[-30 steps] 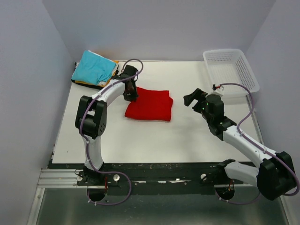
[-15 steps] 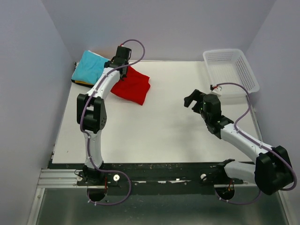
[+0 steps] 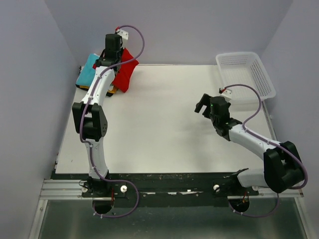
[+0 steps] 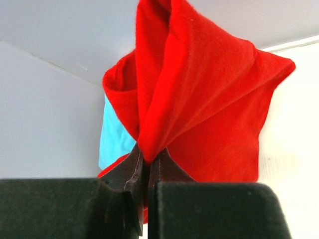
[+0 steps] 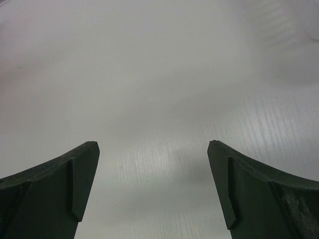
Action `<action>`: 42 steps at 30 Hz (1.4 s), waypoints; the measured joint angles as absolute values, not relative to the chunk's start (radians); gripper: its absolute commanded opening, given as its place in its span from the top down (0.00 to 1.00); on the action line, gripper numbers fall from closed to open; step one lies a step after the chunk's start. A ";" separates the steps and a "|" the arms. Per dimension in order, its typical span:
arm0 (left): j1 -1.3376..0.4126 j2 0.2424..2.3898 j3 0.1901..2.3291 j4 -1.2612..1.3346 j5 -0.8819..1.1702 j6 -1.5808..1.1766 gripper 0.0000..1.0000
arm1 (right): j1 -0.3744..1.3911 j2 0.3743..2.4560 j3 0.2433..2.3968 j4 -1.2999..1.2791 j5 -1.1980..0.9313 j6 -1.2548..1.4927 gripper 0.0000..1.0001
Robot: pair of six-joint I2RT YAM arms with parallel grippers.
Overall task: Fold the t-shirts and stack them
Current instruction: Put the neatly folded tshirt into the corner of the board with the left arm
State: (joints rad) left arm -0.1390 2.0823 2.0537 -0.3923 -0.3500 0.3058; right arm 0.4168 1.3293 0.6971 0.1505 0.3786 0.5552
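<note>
My left gripper [image 3: 108, 60] is shut on the folded red t-shirt [image 3: 123, 74] and holds it up at the far left corner, so it hangs over the stack. In the left wrist view the red t-shirt [image 4: 199, 99] bunches out of my shut left gripper [image 4: 148, 162]. The stack shows its turquoise t-shirt [image 3: 88, 73] on top, also seen in the left wrist view [image 4: 113, 137], with a yellow-orange edge [image 3: 111, 91] and a black edge [image 3: 82, 86] under it. My right gripper [image 3: 204, 105] is open and empty over bare table, as the right wrist view [image 5: 152, 184] shows.
A white mesh basket [image 3: 245, 75] stands at the far right corner, just behind my right arm. The grey walls close in the table at the back and both sides. The table [image 3: 159, 134] is white.
My left gripper has lifted the red t-shirt off the table's middle and carried it back and left, over the stack. My right gripper has shifted slightly left.
</note>
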 measured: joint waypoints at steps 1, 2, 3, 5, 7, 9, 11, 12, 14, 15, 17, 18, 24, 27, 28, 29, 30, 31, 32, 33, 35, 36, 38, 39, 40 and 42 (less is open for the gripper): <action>-0.137 2.077 2.054 -0.391 -0.339 0.311 1.00 | 0.417 1.334 0.700 0.148 0.381 0.554 0.00; -0.134 2.067 2.054 -0.391 -0.324 0.316 1.00 | 0.417 1.338 0.701 0.147 0.382 0.551 0.00; -0.134 2.061 2.054 -0.391 -0.312 0.318 1.00 | 0.417 1.340 0.702 0.146 0.385 0.550 0.00; -0.128 2.033 2.054 -0.391 -0.284 0.318 1.00 | 0.417 1.346 0.702 0.145 0.389 0.548 0.00; -0.118 2.009 2.056 -0.391 -0.265 0.316 1.00 | 0.417 1.352 0.704 0.141 0.394 0.548 0.00; -0.104 1.991 2.068 -0.393 -0.246 0.310 1.00 | 0.417 1.360 0.705 0.139 0.399 0.548 0.00; -0.087 1.978 2.074 -0.391 -0.231 0.303 1.00 | 0.417 1.368 0.708 0.137 0.401 0.547 0.00; -0.078 1.976 2.082 -0.395 -0.219 0.294 1.00 | 0.417 1.373 0.711 0.136 0.403 0.547 0.00; -0.049 1.980 2.119 -0.414 -0.199 0.279 1.00 | 0.417 1.388 0.719 0.136 0.405 0.545 0.00; -0.038 1.983 2.136 -0.424 -0.189 0.272 1.00 | 0.417 1.396 0.722 0.136 0.405 0.545 0.00; -0.023 1.996 2.168 -0.440 -0.177 0.261 1.00 | 0.417 1.413 0.730 0.131 0.405 0.543 0.00; -0.007 2.013 2.193 -0.450 -0.170 0.254 1.00 | 0.417 1.422 0.734 0.130 0.405 0.542 0.00; 0.048 2.147 2.308 -0.475 -0.122 0.223 1.00 | 0.417 1.451 0.751 0.120 0.411 0.540 0.00; 0.074 2.226 2.336 -0.483 -0.099 0.213 0.93 | 0.417 1.464 0.756 0.118 0.415 0.540 0.00; 0.080 2.248 2.345 -0.485 -0.093 0.211 0.90 | 0.417 1.470 0.759 0.117 0.416 0.540 0.00; 0.088 2.268 2.349 -0.488 -0.092 0.208 0.85 | 0.417 1.477 0.762 0.117 0.418 0.540 0.00; 0.094 2.283 2.354 -0.492 -0.091 0.204 0.77 | 0.417 1.483 0.765 0.116 0.419 0.540 0.00; 0.100 2.301 2.364 -0.496 -0.092 0.196 0.59 | 0.417 1.488 0.768 0.114 0.420 0.540 0.00; 0.107 2.324 2.380 -0.496 -0.092 0.185 0.42 | 0.417 1.494 0.773 0.110 0.422 0.540 0.00; 0.116 2.343 2.395 -0.495 -0.091 0.170 0.21 | 0.417 1.501 0.778 0.104 0.422 0.540 0.00; 0.126 2.356 2.399 -0.488 -0.089 0.147 0.01 | 0.417 1.513 0.788 0.098 0.423 0.540 0.00; 0.132 2.358 2.399 -0.486 -0.089 0.130 0.02 | 0.417 1.516 0.791 0.093 0.426 0.540 0.00; 0.138 2.357 2.399 -0.471 -0.091 0.101 0.02 | 0.417 1.517 0.794 0.083 0.433 0.541 0.00; 0.141 2.356 2.399 -0.459 -0.093 0.088 0.01 | 0.417 1.517 0.794 0.079 0.437 0.541 0.00; 0.143 2.355 2.399 -0.451 -0.094 0.078 0.01 | 0.417 1.516 0.796 0.075 0.440 0.542 0.00; 0.144 2.342 2.391 -0.443 -0.100 0.039 0.02 | 0.417 1.509 0.796 0.066 0.445 0.545 0.00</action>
State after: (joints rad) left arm 0.1440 2.3421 2.3909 -0.4431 -0.0998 0.0391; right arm 0.4168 1.5093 0.7956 0.0658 0.4446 0.5449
